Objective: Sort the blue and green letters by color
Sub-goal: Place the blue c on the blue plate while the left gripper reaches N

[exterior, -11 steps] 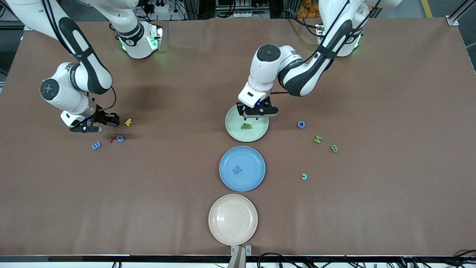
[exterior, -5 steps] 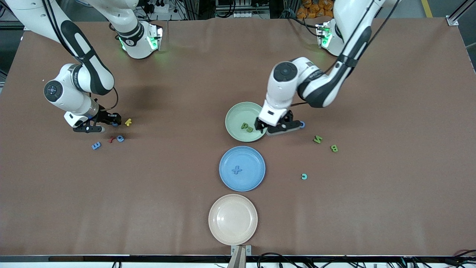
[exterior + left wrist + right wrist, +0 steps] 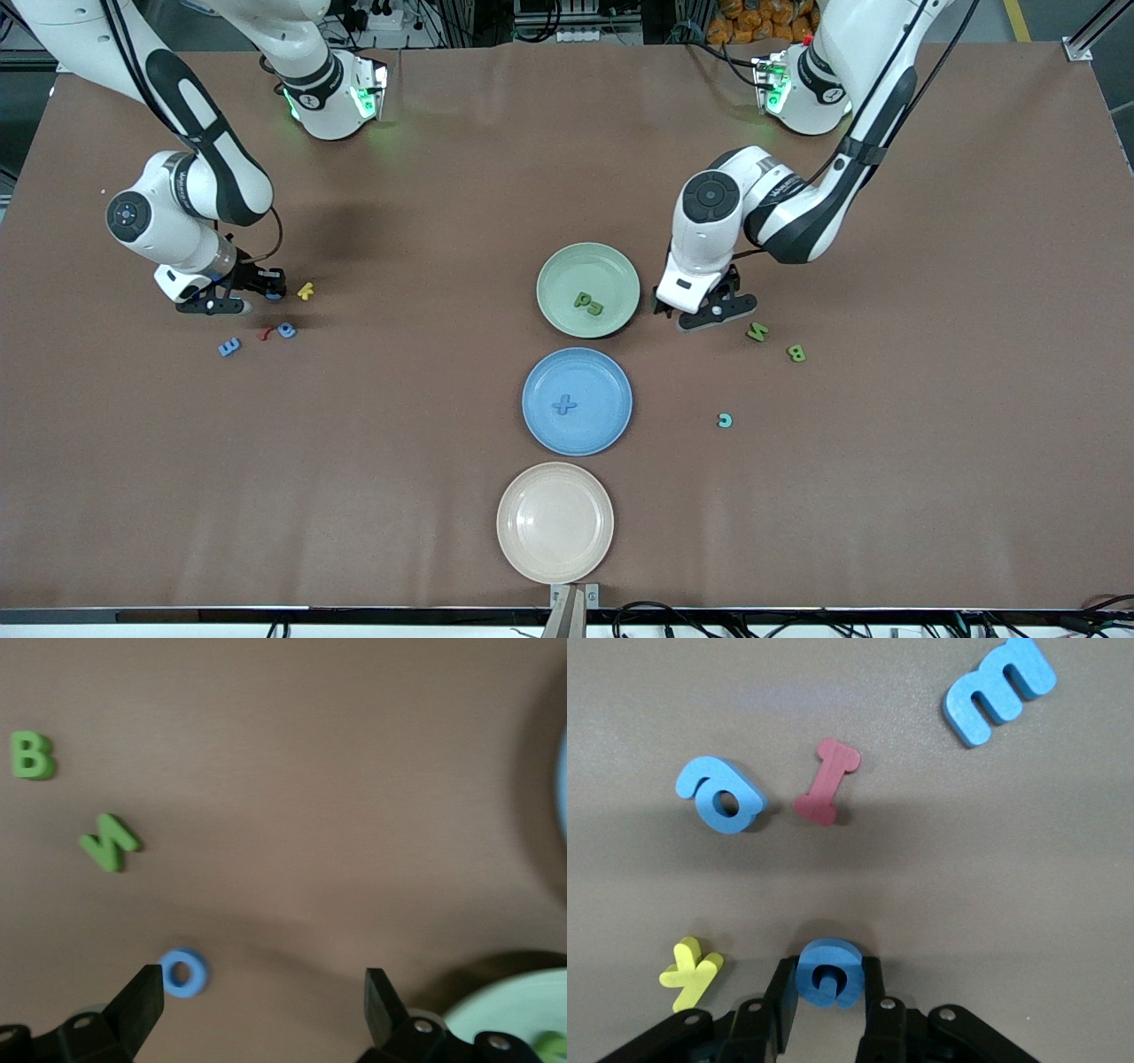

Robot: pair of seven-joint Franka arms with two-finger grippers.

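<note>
Green foam letters point(image 3: 31, 755) read B, N; blue ring point(image 3: 183, 973) reads O.

1. I see two olive-green foam letters point(image 3: 588, 304) lying flat and touching inside the pale green round plate point(image 3: 558, 266).
2. A flat mid-blue foam plus sign point(image 3: 564, 406) lies nearer the camera than that plate, on a blue plate point(image 3: 540, 372).
3. Toward the left arm's end from the green plate, I count a green zigzag letter point(image 3: 757, 332), a green foam "B" point(image 3: 796, 353) and a small blue foam ring point(image 3: 183, 973), all flat and apart.
4. Well toward the right arm's end lie a blue foam "a" point(image 3: 286, 330) and a blue "E"-like letter point(image 3: 229, 346).
5. A blue "c"-shaped letter point(image 3: 826, 972) sits clamped in the right gripper point(image 3: 828, 970).
</note>
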